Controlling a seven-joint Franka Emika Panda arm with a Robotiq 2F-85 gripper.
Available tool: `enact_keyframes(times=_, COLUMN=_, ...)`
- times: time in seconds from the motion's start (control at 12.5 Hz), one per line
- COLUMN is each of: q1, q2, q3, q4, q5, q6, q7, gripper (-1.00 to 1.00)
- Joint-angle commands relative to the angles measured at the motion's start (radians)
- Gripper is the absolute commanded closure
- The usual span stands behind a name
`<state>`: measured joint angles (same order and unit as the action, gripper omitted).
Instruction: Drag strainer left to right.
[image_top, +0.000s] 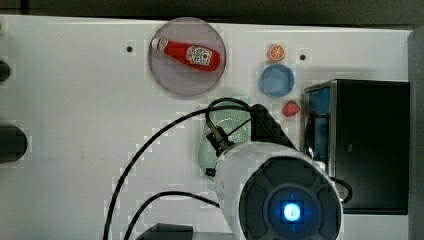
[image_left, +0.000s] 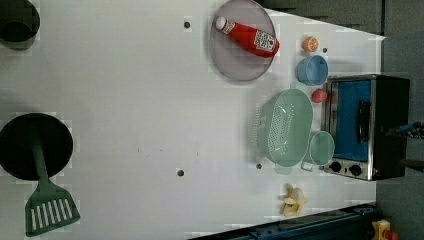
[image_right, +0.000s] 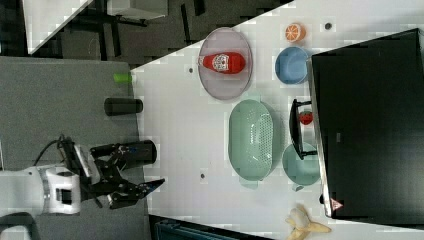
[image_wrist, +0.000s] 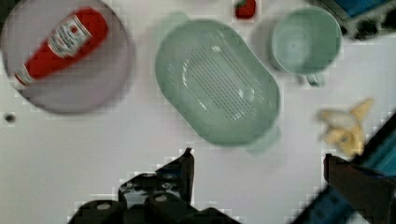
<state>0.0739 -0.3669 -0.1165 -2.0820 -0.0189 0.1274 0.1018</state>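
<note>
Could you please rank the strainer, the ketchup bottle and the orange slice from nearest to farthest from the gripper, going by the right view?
From the gripper at the right view's lower left:
1. The strainer, mid-table, beside the mug.
2. The ketchup bottle, lying on the grey plate further up.
3. The orange slice, near the table's far corner, above the blue bowl.

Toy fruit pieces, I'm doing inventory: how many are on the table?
3: an orange slice beside the blue bowl, a strawberry against the toaster oven, a banana near the table edge. More could be hidden.
</note>
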Motion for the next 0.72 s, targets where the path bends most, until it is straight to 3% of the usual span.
enact_keyframes(times=0.08, q1=-0.005, q2=0.028, q3=0.001, q4=0.029, q5=-0.005, q6=-0.126, q7=-0.047, gripper=-1.00)
enact_keyframes(times=0.72, q1=-0.005, q2=0.057, q3=0.004, q4=0.029, q5=-0.007, q6=-0.127, q7=-0.047, gripper=-1.00)
